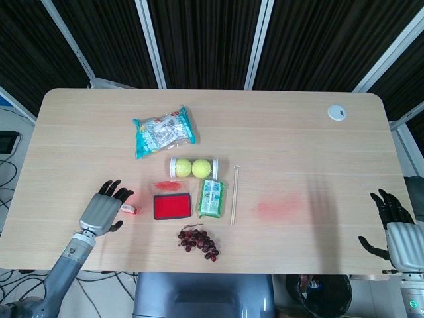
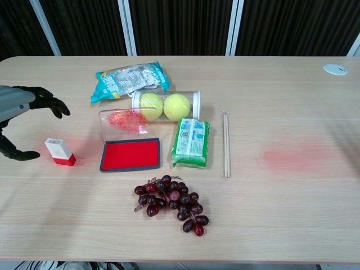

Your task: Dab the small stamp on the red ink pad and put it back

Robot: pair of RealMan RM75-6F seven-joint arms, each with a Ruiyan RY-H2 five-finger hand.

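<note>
A pale wooden worktop [image 1: 311, 152] fills the frame; dark slatted panels [image 1: 205, 40] with light metal frames [image 1: 151, 43] span the top.

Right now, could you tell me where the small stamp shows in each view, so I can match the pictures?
Head view: small stamp, left of centre, beside the left hand.
Chest view: small stamp, far left, standing on the table.
Shared landmark: the red ink pad just right of it.

Bright even overhead light; soft faint shadows; both views sharp; dark background beyond table [image 1: 278, 119].
</note>
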